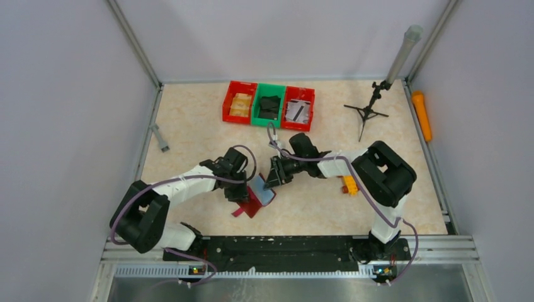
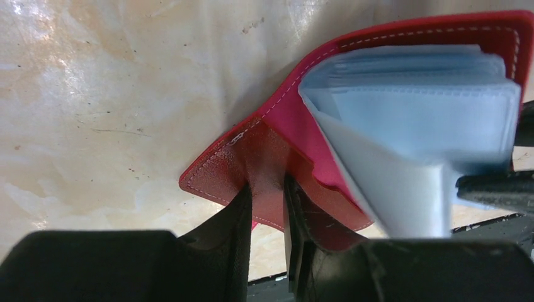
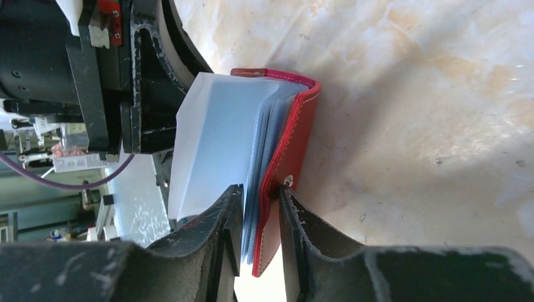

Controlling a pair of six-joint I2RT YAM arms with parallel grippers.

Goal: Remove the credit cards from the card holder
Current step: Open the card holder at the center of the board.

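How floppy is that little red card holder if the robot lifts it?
Probably floppy: the card holder bends open at its fold. Its shiny sleeves fan apart, so they likely flap. It looks thin, probably light.

Plain pale grey wall panels close the space on the left [image 1: 63, 126], at the back [image 1: 283, 38] and on the right [image 1: 491, 126]. Slim aluminium corner posts [image 1: 133, 44] rise slanting where the panels meet. The beige, marble-patterned surface [image 1: 195, 141] fills the enclosure; close up it shows fine scratches, dark specks and glossy white patches of reflected light [image 2: 113, 94]. Along its near edge run a slotted aluminium rail [image 1: 283, 270] and a dull grey metal sheet [image 1: 283, 290]. Soft shadows lie on the surface [image 3: 428, 126].
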